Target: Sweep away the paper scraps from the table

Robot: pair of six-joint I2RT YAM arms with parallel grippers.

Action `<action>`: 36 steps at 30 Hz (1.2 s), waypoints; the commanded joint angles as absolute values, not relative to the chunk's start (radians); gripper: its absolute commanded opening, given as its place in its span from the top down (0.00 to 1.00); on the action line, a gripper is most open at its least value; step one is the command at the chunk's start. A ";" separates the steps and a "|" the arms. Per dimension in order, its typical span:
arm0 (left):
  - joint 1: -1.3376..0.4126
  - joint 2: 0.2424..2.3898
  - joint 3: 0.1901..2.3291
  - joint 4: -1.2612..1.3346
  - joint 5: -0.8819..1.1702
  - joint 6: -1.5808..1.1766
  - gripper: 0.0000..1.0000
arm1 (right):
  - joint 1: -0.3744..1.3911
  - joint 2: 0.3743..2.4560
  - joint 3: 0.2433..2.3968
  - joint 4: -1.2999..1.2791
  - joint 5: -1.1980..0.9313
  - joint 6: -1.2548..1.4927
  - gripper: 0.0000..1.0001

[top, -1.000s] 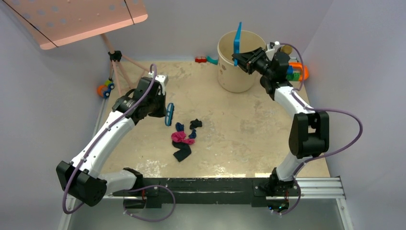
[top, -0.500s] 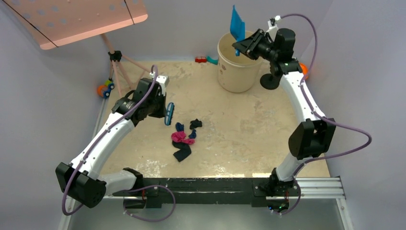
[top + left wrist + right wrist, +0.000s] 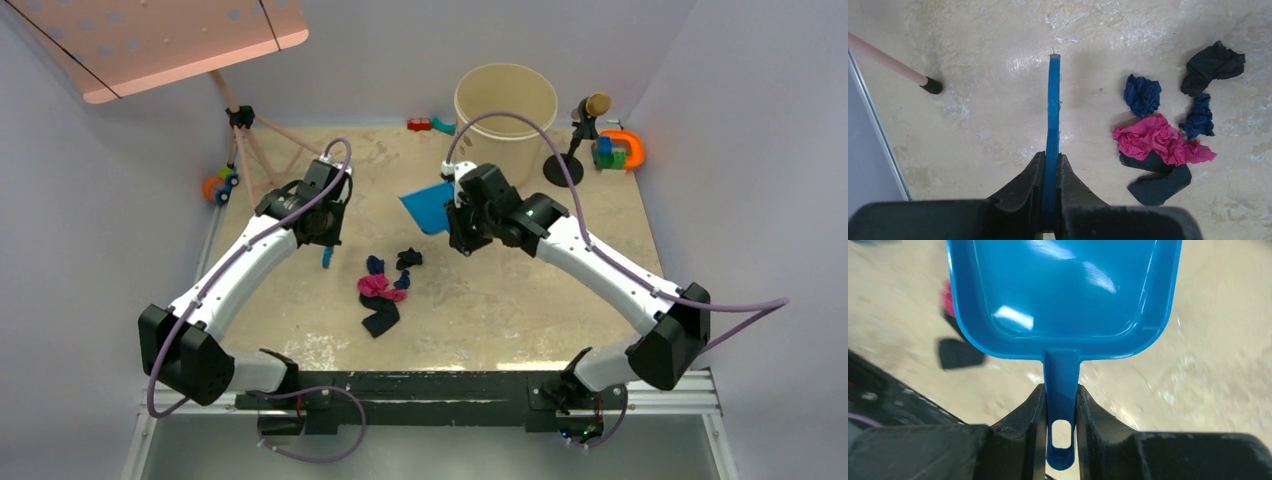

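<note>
The paper scraps (image 3: 385,285), black, dark blue and magenta wads, lie in a small cluster near the middle of the table (image 3: 560,290). In the left wrist view the magenta wad (image 3: 1158,140) and a dark blue one (image 3: 1143,94) sit to the right of the brush. My left gripper (image 3: 325,232) (image 3: 1051,165) is shut on the blue brush (image 3: 1053,115), which points down at the table left of the cluster. My right gripper (image 3: 458,225) (image 3: 1062,400) is shut on the handle of the blue dustpan (image 3: 428,205) (image 3: 1063,290). The dustpan hangs empty just behind the scraps.
A beige bucket (image 3: 505,95) stands at the back. Colourful toys (image 3: 615,150) and a black stand (image 3: 580,130) sit at the back right. Another toy (image 3: 220,185) and a pink tripod leg (image 3: 265,140) are at the left edge.
My right arm has swung the dustpan from above the bucket down to the middle of the table, behind the scraps. The left arm has shifted slightly and turned the brush downward.
</note>
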State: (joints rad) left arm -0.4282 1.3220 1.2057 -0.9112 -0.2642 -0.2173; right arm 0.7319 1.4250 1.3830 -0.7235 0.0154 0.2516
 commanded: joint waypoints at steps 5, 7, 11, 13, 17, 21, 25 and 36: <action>-0.450 1.347 1.274 -1.047 -0.339 -0.329 1.00 | 0.738 1.467 1.249 -0.758 0.288 0.273 1.00; -0.451 1.342 1.274 -1.090 -0.319 -0.368 1.00 | 0.742 1.538 1.271 -0.769 0.354 0.297 1.00; -0.467 1.316 1.246 -1.189 -0.223 -0.456 1.00 | 0.755 1.656 1.302 -0.743 0.410 0.307 1.00; -0.495 1.278 1.202 -1.217 -0.196 -0.497 1.00 | 0.768 1.699 1.313 -0.722 0.415 0.305 1.00; -0.519 1.177 1.127 -1.281 -0.106 -0.535 1.00 | 0.808 1.751 1.323 -0.684 0.400 0.300 1.00; -0.525 1.089 1.105 -1.333 -0.020 -0.565 1.00 | 0.862 1.783 1.328 -0.644 0.352 0.275 1.00; -0.527 0.987 1.053 -1.317 0.059 -0.717 1.00 | 0.904 1.778 1.331 -0.623 0.307 0.272 1.00; -0.606 0.838 0.705 -1.081 0.133 -1.354 1.00 | 0.900 1.621 1.267 -0.619 0.380 0.312 1.00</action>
State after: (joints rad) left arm -0.5468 0.8375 0.7746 -1.2076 0.0898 -1.0550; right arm 0.9035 1.7191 1.2842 -0.6441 0.3183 0.2882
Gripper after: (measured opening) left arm 0.109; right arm 0.244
